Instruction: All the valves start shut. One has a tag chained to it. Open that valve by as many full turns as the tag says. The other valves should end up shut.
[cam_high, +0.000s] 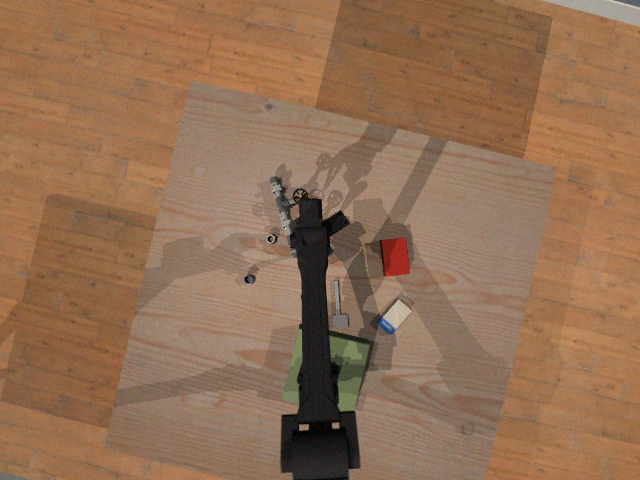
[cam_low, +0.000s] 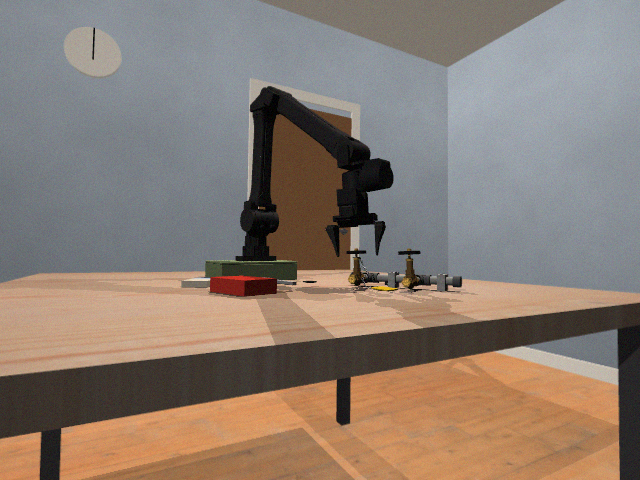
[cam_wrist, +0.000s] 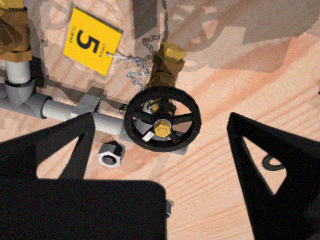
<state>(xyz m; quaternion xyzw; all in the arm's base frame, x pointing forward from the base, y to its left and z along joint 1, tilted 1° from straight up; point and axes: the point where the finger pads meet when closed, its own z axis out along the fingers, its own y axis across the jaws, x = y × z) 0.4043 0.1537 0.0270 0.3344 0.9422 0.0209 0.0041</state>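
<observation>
A grey pipe (cam_high: 281, 209) (cam_low: 429, 279) (cam_wrist: 60, 107) on the table carries two brass valves with black handwheels. One valve (cam_low: 355, 271) (cam_wrist: 167, 65) has a chain to a yellow tag (cam_wrist: 92, 42) (cam_low: 385, 288) marked 5. Its handwheel (cam_wrist: 162, 117) (cam_low: 355, 252) lies right under my gripper (cam_wrist: 161, 119) (cam_low: 356, 242). The gripper is open wide, with one finger on each side of the wheel and not touching it. The other valve (cam_low: 409, 271) (cam_wrist: 12, 30) stands farther along the pipe; its wheel (cam_high: 300, 194) shows beside the arm in the top view, where the arm hides the tagged valve.
A loose nut (cam_high: 270, 238) (cam_wrist: 110, 152) lies by the pipe, and a small dark ring (cam_high: 249, 279) lies farther off. A red block (cam_high: 394, 256) (cam_low: 242, 285), a white and blue box (cam_high: 394, 315) and a grey tool (cam_high: 338, 310) lie to the right of the arm. The arm's base stands on a green block (cam_high: 356, 361) (cam_low: 250, 268).
</observation>
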